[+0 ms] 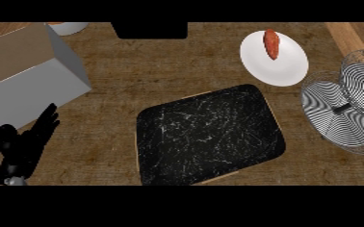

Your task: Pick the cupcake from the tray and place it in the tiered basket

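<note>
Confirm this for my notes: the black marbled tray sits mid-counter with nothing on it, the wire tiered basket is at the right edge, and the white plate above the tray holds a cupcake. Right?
Not quite. The white plate holds an orange-red elongated item, not a cupcake; no cupcake shows anywhere in the head view. The rest stands: the black marbled tray sits mid-counter, bare, and the wire tiered basket is at the right edge.

A kitchen counter, seen from steeply above.

The worktop (pixel 107 72) has a brown, wood-grained surface. On it lie a black marbled tray (pixel 206 134), a white plate (pixel 274 60) bearing a reddish piece of food (pixel 271 43), and a wire tiered basket (pixel 341 108) at the right edge. A grey and brown box (pixel 39 72) stands at the left, with a white bowl (pixel 68 27) at the far edge.
</note>
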Robot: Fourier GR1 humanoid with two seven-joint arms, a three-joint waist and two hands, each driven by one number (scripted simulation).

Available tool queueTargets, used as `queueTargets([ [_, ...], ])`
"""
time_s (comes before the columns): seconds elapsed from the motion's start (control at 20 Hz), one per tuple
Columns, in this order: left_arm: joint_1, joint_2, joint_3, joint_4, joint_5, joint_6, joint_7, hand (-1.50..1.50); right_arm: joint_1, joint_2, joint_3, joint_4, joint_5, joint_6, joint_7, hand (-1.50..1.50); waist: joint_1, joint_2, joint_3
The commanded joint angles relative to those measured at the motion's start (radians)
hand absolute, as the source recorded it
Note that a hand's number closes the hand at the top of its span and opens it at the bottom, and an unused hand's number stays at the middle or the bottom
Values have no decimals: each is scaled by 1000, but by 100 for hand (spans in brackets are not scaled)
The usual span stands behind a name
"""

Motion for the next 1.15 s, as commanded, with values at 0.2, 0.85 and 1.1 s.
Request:
queueTargets([
  [0.2,-10,0,10,-2,-1,10,10,0,-16,-20,-87,-228,-49,-134,88,-150,-14,-8,-1],
  [0.85,40,17,49,-10,19,2,13,0,137,6,-526,-716,-412,-67,176,-150,-63,-20,1],
  [1.1,44,6,50,-3,9,18,-3,0,279,119,-669,-1031,-601,98,198,-150,-85,-24,1],
])
